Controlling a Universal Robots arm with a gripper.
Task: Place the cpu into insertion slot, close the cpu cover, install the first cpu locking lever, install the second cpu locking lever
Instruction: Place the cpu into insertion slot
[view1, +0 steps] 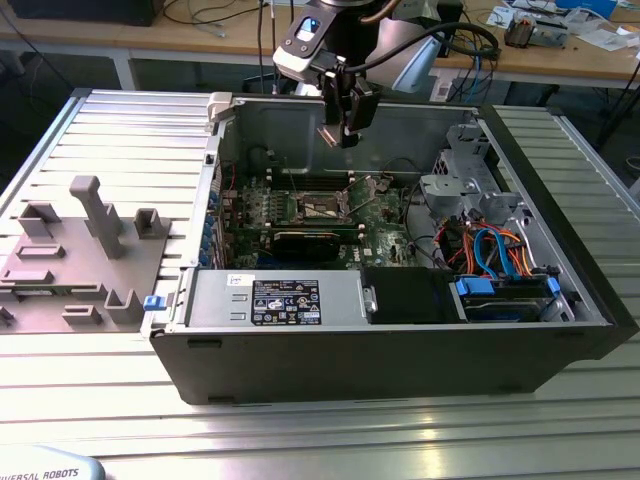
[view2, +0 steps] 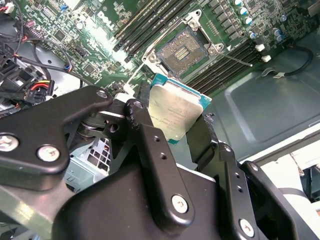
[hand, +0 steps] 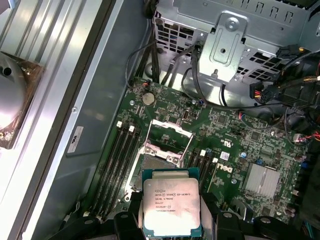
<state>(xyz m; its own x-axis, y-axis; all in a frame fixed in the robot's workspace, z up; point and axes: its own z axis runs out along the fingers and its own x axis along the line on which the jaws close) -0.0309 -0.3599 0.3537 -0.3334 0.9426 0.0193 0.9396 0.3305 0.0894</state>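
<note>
My gripper (view1: 343, 122) hangs above the open computer case, shut on the cpu (view2: 176, 114), a flat silver-topped square chip with a green edge. In both wrist views the black fingers (view2: 150, 145) pinch the chip by two opposite sides. The cpu (hand: 171, 202) hovers over the green board, well clear of it. The insertion slot (hand: 156, 165) lies beneath, partly hidden by the chip, and its dark centre (view2: 186, 52) is bare. The cpu cover (hand: 170, 132) stands flipped open beside the slot. A thin lever rod (view2: 235, 59) sticks out next to the socket.
Long black memory slots (hand: 117, 160) flank the socket on both sides. A grey power supply (view1: 275, 300) fills the case front, with a drive cage (view1: 460, 165) and orange and blue cables (view1: 492, 250) at the exterior view's right. A grey fixture tray (view1: 80, 250) lies outside the case.
</note>
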